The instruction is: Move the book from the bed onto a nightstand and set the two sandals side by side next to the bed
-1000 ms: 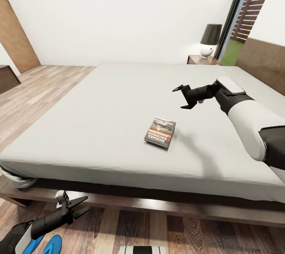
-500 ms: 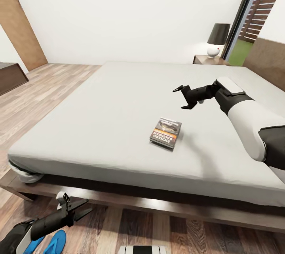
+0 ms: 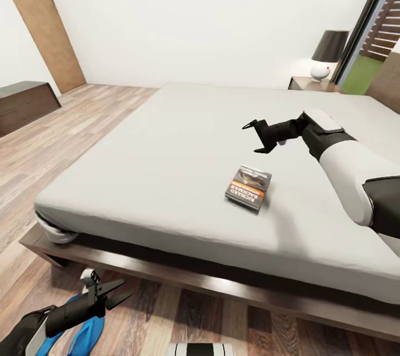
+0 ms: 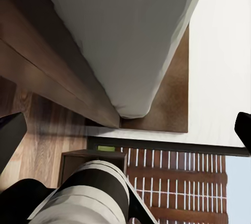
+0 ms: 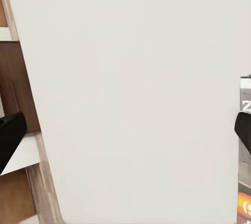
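Your right gripper (image 3: 256, 135) hangs over the bed (image 3: 166, 178) with its jaws spread and nothing between them. Your left gripper (image 3: 111, 295) is low over the floor (image 3: 183, 317) beside the bed's near edge, jaws parted and empty too. One book (image 3: 249, 187) lies flat on the mattress, just nearer the near edge than your right gripper. Two sandals (image 3: 83, 328) lie on the floor, partly under your left arm. One nightstand (image 3: 314, 85) with one lamp (image 3: 328, 54) stands by the bed's far corner.

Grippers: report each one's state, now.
Left gripper: open, empty, above the floor.
Right gripper: open, empty, above the bed.
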Robot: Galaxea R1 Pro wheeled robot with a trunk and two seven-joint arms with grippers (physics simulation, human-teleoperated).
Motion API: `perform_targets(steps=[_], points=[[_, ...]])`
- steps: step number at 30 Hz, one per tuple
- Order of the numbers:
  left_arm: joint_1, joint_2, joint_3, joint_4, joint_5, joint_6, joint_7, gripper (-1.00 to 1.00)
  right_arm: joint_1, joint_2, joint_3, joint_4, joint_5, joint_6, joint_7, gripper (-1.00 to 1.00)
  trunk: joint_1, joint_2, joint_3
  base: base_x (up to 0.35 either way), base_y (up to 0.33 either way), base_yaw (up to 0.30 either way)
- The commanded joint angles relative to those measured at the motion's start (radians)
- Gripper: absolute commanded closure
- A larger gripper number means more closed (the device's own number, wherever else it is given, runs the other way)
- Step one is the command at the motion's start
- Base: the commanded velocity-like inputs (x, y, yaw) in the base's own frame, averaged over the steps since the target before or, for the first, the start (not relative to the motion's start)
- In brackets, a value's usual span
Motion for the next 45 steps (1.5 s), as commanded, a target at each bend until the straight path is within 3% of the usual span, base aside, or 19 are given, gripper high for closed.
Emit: perform_targets(steps=[1, 45], points=[[0.0, -0.001, 0.0, 0.0, -0.001, 0.01, -0.004, -1.0, 0.0, -0.001, 0.005, -0.002, -0.011, 0.001, -0.009, -1.0, 0.0, 0.0, -0.001, 0.0, -0.005, 0.128], [0.0, 0.004, 0.002, 0.006, -0.004, 0.009, -0.004, -1.0, 0.036, -0.007, 0.001, -0.002, -0.016, 0.007, 0.006, -1.0, 0.0, 0.0, -0.004, 0.056, -0.06, 0.012]])
